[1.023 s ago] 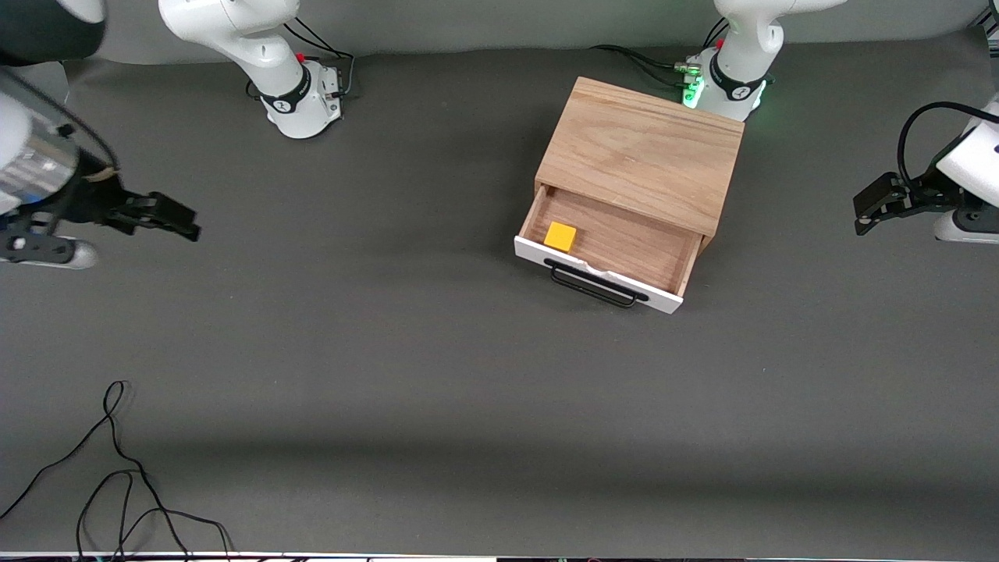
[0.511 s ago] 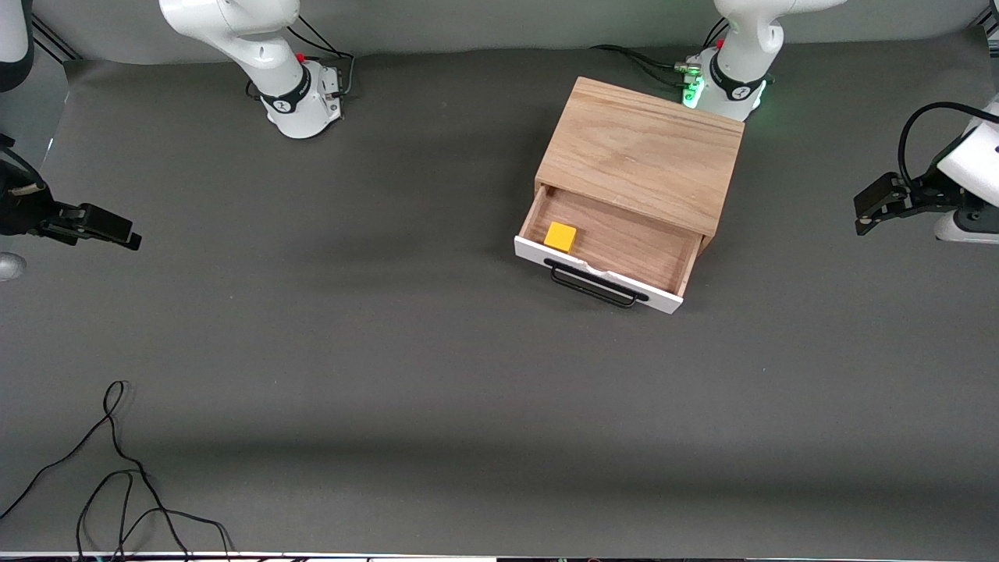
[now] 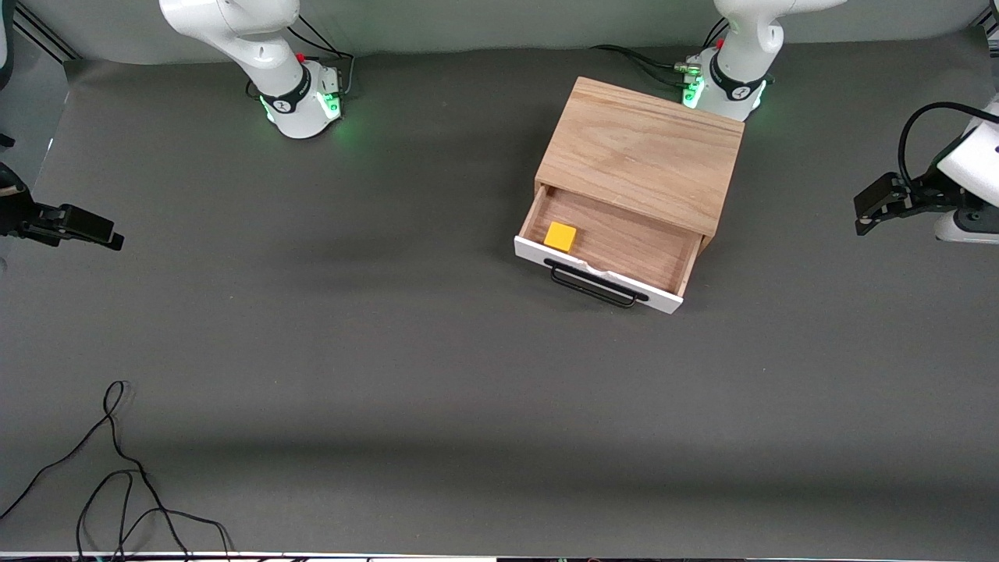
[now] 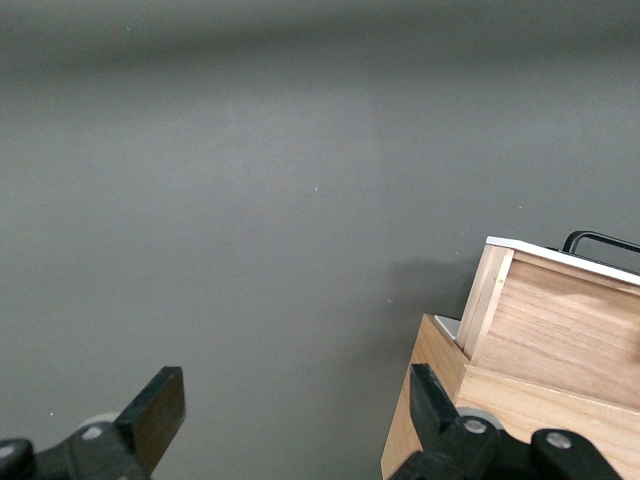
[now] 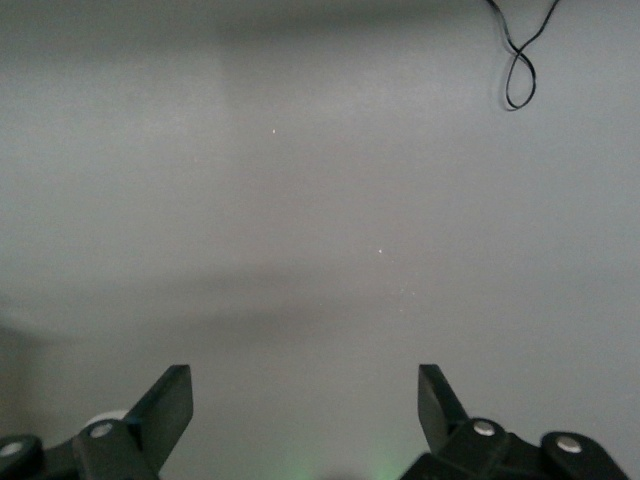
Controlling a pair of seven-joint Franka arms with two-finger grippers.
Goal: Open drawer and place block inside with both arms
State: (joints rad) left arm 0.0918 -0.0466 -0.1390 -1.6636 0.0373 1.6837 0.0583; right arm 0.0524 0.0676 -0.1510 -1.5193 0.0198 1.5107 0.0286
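Drawer out, block inside — both pincers spread wide, holding nothing.

The drawer (image 3: 613,251) stands open from its cabinet (image 3: 641,152); the block (image 3: 560,236) sits inside, toward the right arm's end. Left pincer (image 3: 868,215) and right pincer (image 3: 97,232) hover over opposite tabletop (image 3: 437,375) ends.

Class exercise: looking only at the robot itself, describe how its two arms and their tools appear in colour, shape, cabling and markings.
Both arms are glossy white with rounded segments and dark grey joint rings. Each base glows green, with a red button and black cables plugged in. The left tool and right tool are black and angular, with two flat fingers fastened by silver screws. A black cable loops above the left tool.
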